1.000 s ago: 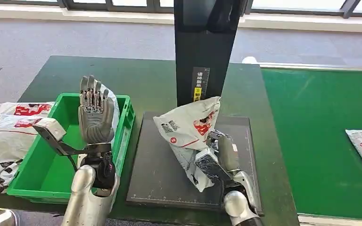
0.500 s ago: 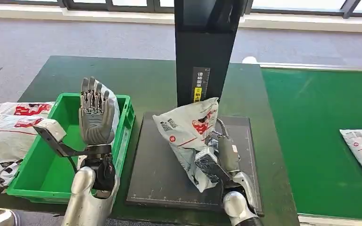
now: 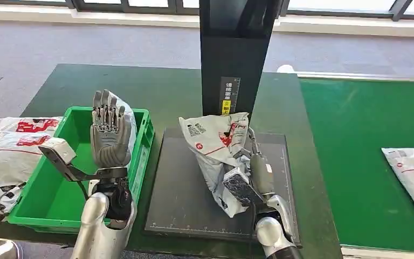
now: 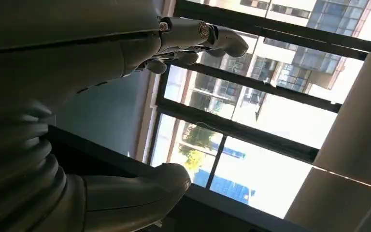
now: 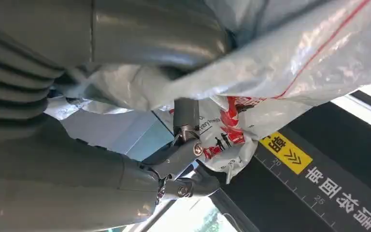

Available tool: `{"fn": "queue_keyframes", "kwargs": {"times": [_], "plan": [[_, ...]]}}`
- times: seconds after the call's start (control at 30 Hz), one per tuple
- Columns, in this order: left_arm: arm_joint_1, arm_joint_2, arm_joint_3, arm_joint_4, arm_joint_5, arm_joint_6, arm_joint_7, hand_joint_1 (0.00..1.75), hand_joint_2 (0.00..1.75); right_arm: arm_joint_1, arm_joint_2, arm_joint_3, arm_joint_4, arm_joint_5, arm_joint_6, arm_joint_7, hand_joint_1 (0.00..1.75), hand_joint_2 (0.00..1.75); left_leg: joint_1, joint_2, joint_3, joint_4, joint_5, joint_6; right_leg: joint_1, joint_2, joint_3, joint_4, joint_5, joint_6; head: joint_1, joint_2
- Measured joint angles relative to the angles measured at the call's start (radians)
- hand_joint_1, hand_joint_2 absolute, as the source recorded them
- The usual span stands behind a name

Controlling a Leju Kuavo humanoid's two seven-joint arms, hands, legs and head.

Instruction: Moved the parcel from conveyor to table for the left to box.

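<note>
A grey plastic parcel (image 3: pixel 215 154) with red print stands crumpled on the black scale plate (image 3: pixel 179 194) at the table's middle. My right hand (image 3: pixel 250 175) props it from the right side, open against the bag. In the right wrist view the parcel (image 5: pixel 280 63) bulges over my right hand (image 5: pixel 140 96), between the thumb and dark fingers (image 5: pixel 186 145). My left hand (image 3: pixel 108 132) is raised upright over the green box (image 3: pixel 43 208), fingers straight and apart, holding nothing. The left wrist view shows the left hand (image 4: pixel 125 48) against windows.
A black scanner post (image 3: pixel 234 59) rises behind the plate. More parcels (image 3: pixel 2 156) lie left of the box, one leaning inside behind my left hand. Another parcel (image 3: pixel 412 170) lies on the green conveyor (image 3: pixel 361 162) at the right.
The right hand has shifted the parcel slightly toward the post and stood it more upright. The conveyor parcel has moved left. The left hand has barely moved.
</note>
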Motion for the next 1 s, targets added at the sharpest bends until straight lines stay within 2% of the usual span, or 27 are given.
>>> {"fn": "queue_keyframes", "kwargs": {"times": [0.8, 1.0], "plan": [[-0.003, 0.0, -0.001, 0.001, -0.022, 0.0, 0.009, 0.0, 1.75, -0.006, -0.005, 0.0, 0.011, -0.077, 0.076, -0.004, 0.0, 0.0, 0.0, 0.0, 0.0, 0.0, 0.0, 0.0, 0.0, 0.0, 0.0, 0.0, 0.0, 0.0, 0.0, 0.0], [-0.003, 0.0, -0.001, 0.002, -0.029, 0.0, 0.009, 0.0, 1.75, -0.011, -0.006, -0.003, 0.015, -0.156, 0.111, -0.054, 0.0, 0.0, 0.0, 0.0, 0.0, 0.0, 0.0, 0.0, 0.0, 0.0, 0.0, 0.0, 0.0, 0.0, 0.0, 0.0]]}}
